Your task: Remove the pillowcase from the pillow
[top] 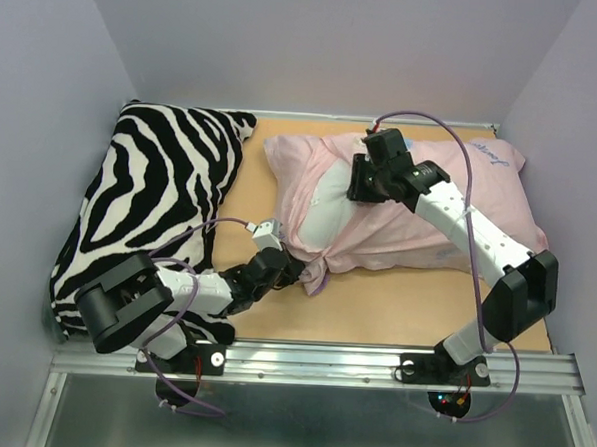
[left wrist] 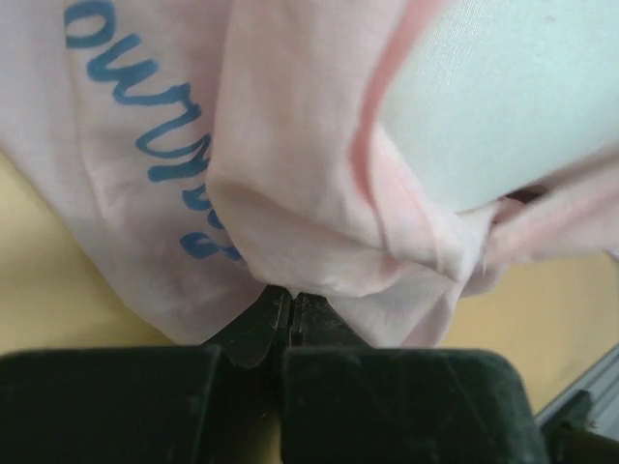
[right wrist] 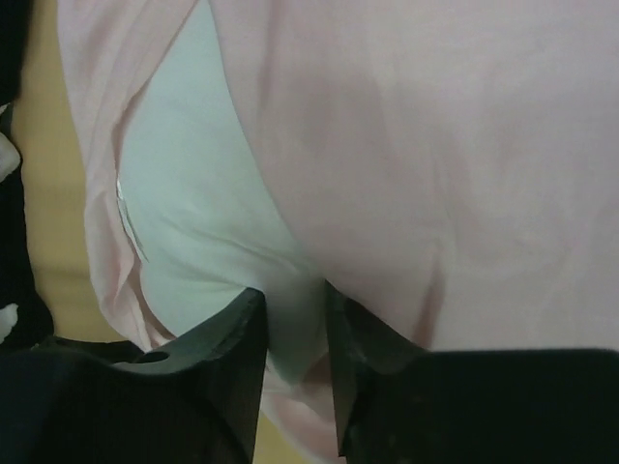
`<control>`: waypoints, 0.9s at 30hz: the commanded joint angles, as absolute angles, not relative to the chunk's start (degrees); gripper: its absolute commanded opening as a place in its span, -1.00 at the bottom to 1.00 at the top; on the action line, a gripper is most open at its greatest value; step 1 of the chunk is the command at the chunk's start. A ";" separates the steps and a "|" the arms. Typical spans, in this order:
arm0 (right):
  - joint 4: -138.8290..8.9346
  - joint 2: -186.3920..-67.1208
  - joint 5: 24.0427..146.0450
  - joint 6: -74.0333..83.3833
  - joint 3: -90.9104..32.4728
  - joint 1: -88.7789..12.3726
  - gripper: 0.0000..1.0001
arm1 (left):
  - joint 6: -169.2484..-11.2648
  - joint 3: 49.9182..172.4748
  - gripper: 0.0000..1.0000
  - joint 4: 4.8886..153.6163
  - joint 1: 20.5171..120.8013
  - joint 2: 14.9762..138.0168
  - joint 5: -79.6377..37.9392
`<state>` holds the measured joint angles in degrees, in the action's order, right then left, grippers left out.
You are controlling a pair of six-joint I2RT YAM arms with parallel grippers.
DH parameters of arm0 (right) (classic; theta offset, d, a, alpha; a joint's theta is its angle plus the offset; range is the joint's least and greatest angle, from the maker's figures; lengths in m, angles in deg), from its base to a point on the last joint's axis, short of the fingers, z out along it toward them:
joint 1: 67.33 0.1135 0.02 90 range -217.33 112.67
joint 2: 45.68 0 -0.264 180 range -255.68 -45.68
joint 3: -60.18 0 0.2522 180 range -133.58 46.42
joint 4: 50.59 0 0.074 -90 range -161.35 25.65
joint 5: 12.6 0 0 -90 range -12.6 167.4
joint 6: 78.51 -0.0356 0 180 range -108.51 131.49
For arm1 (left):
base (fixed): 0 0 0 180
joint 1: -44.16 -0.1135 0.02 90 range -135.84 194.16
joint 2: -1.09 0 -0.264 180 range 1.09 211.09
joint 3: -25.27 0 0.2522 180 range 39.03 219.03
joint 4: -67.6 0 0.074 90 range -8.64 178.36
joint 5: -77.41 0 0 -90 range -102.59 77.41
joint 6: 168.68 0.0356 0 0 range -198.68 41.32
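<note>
The pillowcase shows its pale pink printed side with blue lettering and lies across the middle and right of the table. The white pillow shows through its open left end. My left gripper is shut on the bunched near-left edge of the pillowcase; in the left wrist view the gripper has its jaws together on the pink fabric, with the pillow behind. My right gripper reaches down at the opening; in the right wrist view the gripper has its jaws apart over the white pillow beside the pink pillowcase.
A black-and-white zebra-striped pillow fills the left side, against the left wall, next to my left arm. Walls close in at the back and both sides. A metal rail runs along the near edge. Tan tabletop shows in front of the pillowcase.
</note>
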<state>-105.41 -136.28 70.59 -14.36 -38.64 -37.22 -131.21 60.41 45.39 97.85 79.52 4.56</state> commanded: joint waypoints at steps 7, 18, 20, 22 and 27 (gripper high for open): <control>-93.35 -129.79 60.01 -6.36 -40.94 -27.71 0.36 | -128.95 59.33 -1.00 49.28 98.83 84.58 2.35; -99.42 -138.40 42.43 -9.77 -36.66 -14.42 0.64 | -128.51 59.77 -1.00 48.57 98.83 84.76 1.83; -99.42 -139.28 41.81 -11.61 -35.07 -13.90 0.67 | -128.34 59.77 -1.00 48.66 98.83 84.41 1.74; -99.42 -140.41 39.62 -12.59 -33.05 -13.11 0.78 | -128.34 59.51 -1.00 48.66 98.83 84.06 1.83; -98.29 -143.67 38.64 -13.65 -29.79 -13.01 0.85 | -128.51 59.24 -1.00 48.84 98.83 83.27 1.83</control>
